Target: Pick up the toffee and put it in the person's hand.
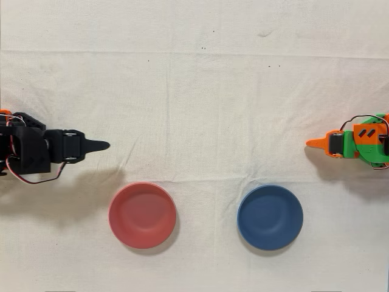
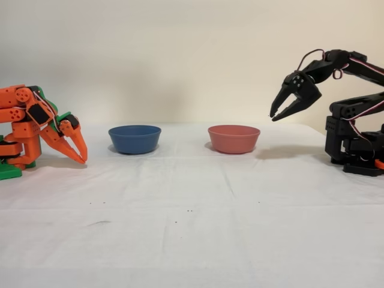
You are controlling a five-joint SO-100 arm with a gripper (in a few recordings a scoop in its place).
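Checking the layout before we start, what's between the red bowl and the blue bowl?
Nothing: in the overhead view only bare white cloth lies between the red bowl and the blue bowl. The fixed view shows the same gap.

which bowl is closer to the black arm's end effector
The red bowl; the blue bowl sits farther from the end effector, toward the idle orange arm.
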